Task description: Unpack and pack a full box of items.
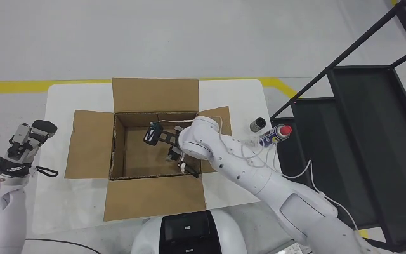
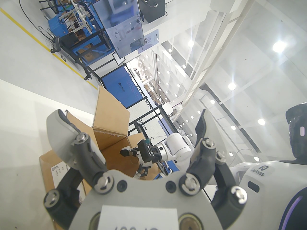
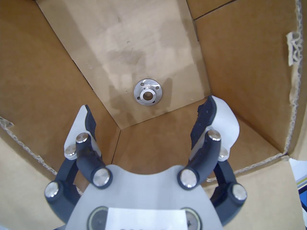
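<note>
Left gripper: fingers apart, empty, off the table's left edge, well apart from the box.

Box: open mid-table, four flaps splayed outward.

Right gripper: down inside the box, fingers apart, holding nothing, above a metal flange lying flat on the floor near a corner.

Right of the box, a grey can and a red-capped spray can sit on the table.

Unpacking looks nearly finished; all the repacking remains.

The box walls crowd the wrist. The cans sit near the table's right edge, with black steps just beyond.
</note>
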